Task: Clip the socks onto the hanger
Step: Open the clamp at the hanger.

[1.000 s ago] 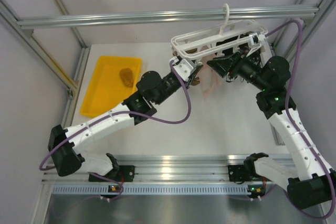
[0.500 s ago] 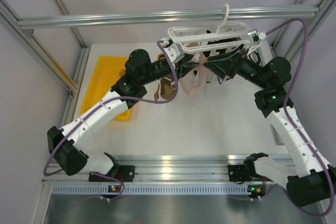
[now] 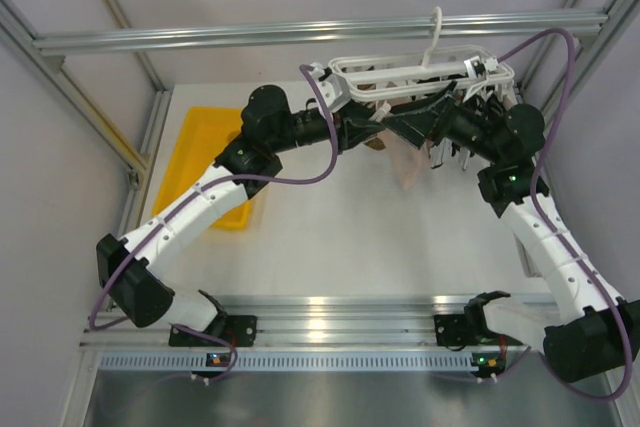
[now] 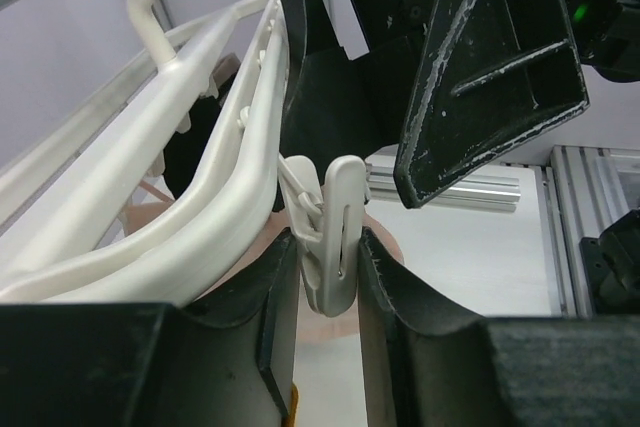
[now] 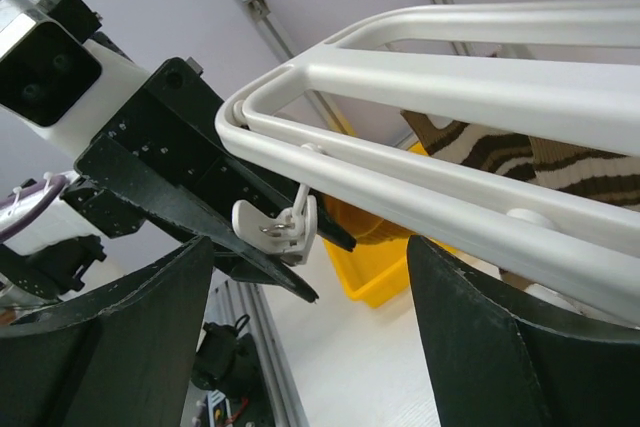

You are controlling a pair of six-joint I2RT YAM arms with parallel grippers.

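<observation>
The white hanger [image 3: 400, 75] hangs by its hook from the aluminium bar. My left gripper [image 4: 330, 282] is shut on one of its white clips [image 4: 336, 232], a finger on each side; it sits under the frame's left end in the top view [image 3: 372, 127]. A pale pink sock [image 3: 408, 162] hangs below the frame. A brown striped sock [image 5: 505, 147] hangs behind the frame rails [image 5: 450, 77]. My right gripper [image 5: 312, 282] is wide open and empty, facing the same clip [image 5: 285, 227] from the other side, and it also shows in the top view [image 3: 425, 125].
The yellow tray [image 3: 200, 152] lies at the back left, partly under my left arm. The aluminium bar [image 3: 250, 35] runs across the back. Frame posts stand at both sides. My right gripper's black finger [image 4: 480, 67] fills the upper right of the left wrist view.
My left gripper has stayed at the hanger, closed round a clip. The right gripper has moved slightly left, and the hanger and pink sock have swung right.
</observation>
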